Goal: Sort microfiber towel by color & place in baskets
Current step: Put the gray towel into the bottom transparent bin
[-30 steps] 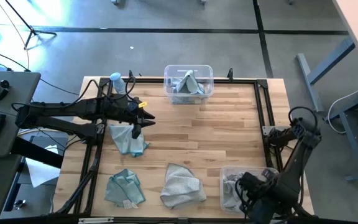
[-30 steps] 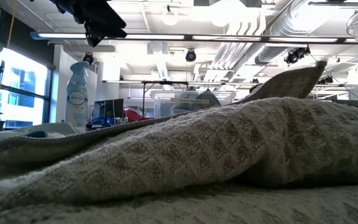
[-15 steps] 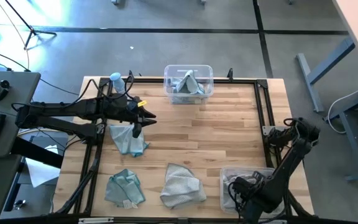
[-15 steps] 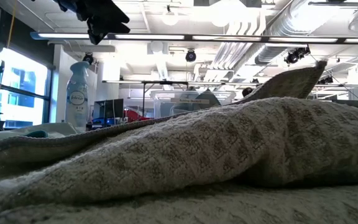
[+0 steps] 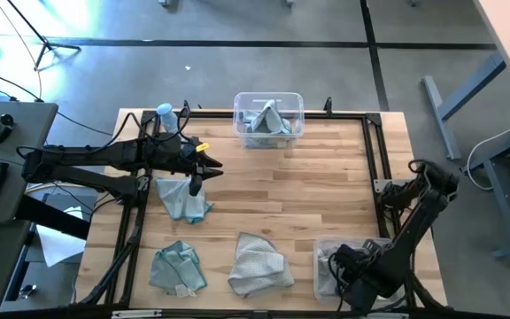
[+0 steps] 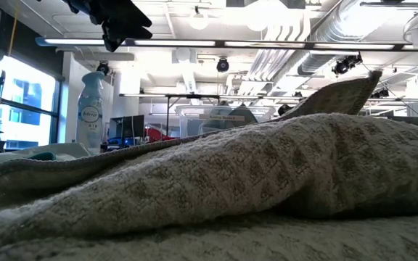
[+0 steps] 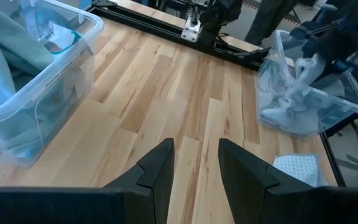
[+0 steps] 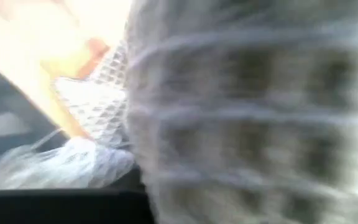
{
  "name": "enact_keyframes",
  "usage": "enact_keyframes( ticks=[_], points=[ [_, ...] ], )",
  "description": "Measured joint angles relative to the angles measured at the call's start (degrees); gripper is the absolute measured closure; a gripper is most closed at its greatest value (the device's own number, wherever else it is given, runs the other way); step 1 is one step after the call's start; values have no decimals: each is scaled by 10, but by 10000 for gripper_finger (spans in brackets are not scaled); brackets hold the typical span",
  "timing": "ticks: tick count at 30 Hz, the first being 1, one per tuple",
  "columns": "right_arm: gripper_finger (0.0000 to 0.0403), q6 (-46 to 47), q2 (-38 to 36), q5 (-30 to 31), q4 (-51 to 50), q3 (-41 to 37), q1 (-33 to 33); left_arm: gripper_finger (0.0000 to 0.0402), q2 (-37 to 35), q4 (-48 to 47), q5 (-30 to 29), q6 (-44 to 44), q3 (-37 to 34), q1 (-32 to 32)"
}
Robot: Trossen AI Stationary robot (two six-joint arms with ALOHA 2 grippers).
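Note:
My left gripper [image 5: 195, 184] [image 7: 194, 146] hangs open above the wood, with nothing between its fingers, high up and to one side of a teal microfiber towel [image 5: 182, 200] lying on the table. My right gripper [image 5: 338, 262] is down inside the near right basket [image 5: 351, 244], among grey towels [image 7: 294, 81]. Blurred grey cloth [image 8: 247, 112] fills the right wrist view. Another teal towel [image 5: 177, 268] and a grey towel [image 5: 259, 264] lie near the front edge. The far basket [image 5: 268, 99] holds teal towels [image 5: 267, 119].
A spray bottle [image 5: 165, 118] [image 6: 93, 109] stands at the far left of the table. The grey towel [image 6: 267, 181] fills the foreground of the low view. Bare wood lies in the middle of the table [image 5: 282, 190]. A dark frame [image 5: 374, 159] borders the table.
My right arm has shifted a little toward the table's left over the near right basket. In the low view my left gripper has edged slightly upward. The towels on the table lie as before.

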Motion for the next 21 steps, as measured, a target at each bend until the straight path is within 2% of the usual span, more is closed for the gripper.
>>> enact_keyframes(
  ticks=[6,12,17,21],
  points=[
    [226,38,-32,-1,-61,49,0,287,0,0,0,0,0,0],
    [215,40,-43,-5,-108,120,0,287,0,0,0,2,0,0],
    [238,52,-44,-6,-163,169,0,287,0,-1,0,0,0,0],
    [306,59,-44,-6,-162,166,1,287,0,-1,0,0,0,0]
  ],
)
